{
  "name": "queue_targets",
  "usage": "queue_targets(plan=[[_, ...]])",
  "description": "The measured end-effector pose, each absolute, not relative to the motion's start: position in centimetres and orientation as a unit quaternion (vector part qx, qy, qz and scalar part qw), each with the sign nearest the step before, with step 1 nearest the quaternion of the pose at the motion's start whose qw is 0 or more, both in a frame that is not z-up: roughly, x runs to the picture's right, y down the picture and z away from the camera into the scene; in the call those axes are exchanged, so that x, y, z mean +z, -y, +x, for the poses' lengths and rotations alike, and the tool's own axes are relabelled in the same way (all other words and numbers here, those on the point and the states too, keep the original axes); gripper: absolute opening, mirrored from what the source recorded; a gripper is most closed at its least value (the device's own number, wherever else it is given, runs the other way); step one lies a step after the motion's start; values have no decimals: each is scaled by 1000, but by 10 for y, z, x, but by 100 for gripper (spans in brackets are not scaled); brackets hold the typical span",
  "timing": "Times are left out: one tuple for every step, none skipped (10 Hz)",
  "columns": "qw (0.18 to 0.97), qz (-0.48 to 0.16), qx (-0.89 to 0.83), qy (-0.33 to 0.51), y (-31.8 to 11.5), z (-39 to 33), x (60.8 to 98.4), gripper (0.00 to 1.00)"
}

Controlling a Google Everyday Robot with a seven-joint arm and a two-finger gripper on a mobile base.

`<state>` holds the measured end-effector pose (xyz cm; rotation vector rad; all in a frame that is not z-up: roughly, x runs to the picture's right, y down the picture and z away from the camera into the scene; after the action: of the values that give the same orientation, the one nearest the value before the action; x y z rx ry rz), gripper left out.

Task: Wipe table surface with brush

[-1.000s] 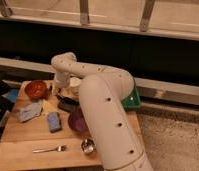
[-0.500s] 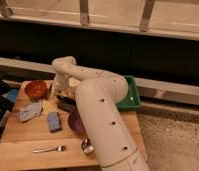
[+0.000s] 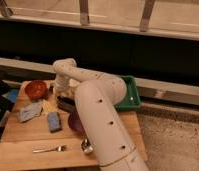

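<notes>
Camera view: looked down on a white arm bent over the table surface (image 3: 23,136), with the red bowl (image 3: 36,89) taken as marker for everything else. Found the gripper (image 3: 58,95) low over the wood, just right of the red bowl, with its tip hidden behind the wrist. Could not tell whether released or clenched, nor whether anything was held. Made out a slim dark shape, likely the brush (image 3: 66,104), lying on the planks right of the red bowl, touching the gripper or just under it. Noted a blue-grey pad (image 3: 54,121) and a purple bowl (image 3: 74,123) nearer the camera than the red bowl. Noted a fork (image 3: 49,149) and a spoon (image 3: 86,146) nearer still, and a green tray (image 3: 131,98) well to the right.

Judged the step in hand as taking hold of the brush. Best done by closing squarely on the handle rather than the head. Then best lifted only slightly, with bristles kept flat on bare wood and swept away from the red bowl, clear of the pad.

Compared with the frame a second before: had brought the gripper a little lower, leaving the green tray about as visible. Left red bowl, pad, fork and spoon where they had been.
</notes>
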<state>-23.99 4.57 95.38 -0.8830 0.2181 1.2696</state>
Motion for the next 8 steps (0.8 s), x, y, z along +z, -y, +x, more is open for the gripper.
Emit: queue_targets(plan=[[710,-399,572,-99,-46,-240,953,24],[710,-398,572,-100,-48,-242,953,14],[712,-392,573,-102,-50,-244,957,5],[713,-389,574,-104,-52,-244,960,0],[714,-386,575,-105,-52,-245,961,0],[714,-385,575,-104,-52,-245,961,0],[714,-385,575,-104,-52,-245,961,0],[714,-385,575,-104,-52,-245,961,0]])
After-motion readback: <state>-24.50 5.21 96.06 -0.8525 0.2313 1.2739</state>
